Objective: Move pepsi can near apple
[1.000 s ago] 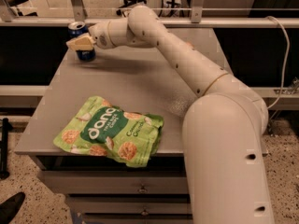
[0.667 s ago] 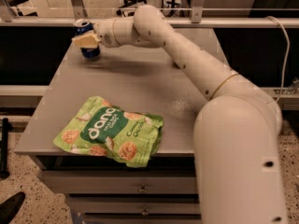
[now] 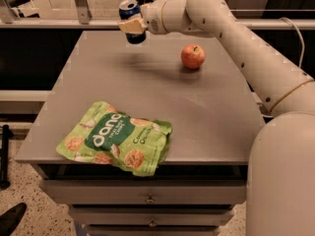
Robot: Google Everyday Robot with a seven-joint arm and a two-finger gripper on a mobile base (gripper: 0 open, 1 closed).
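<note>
Gripper (image 3: 132, 26) hangs above the surface's (image 3: 147, 92) far side, jaws clamped across the pepsi can (image 3: 129, 8) at mid-body. Apple (image 3: 193, 56) rests apart. Can judged rigid, thin-walled, smooth: side grip suits, oversqueezing dents.

dim warm light, perhaps overhead, soft shadow (image 3: 134, 61) beneath end effector (image 3: 132, 27) over far table (image 3: 147, 95)

dark-blue pepsi can (image 3: 130, 9) in cream hand (image 3: 133, 26) above grey table (image 3: 206, 112); red-orange apple (image 3: 193, 56); green snack bag (image 3: 115, 137)
</note>
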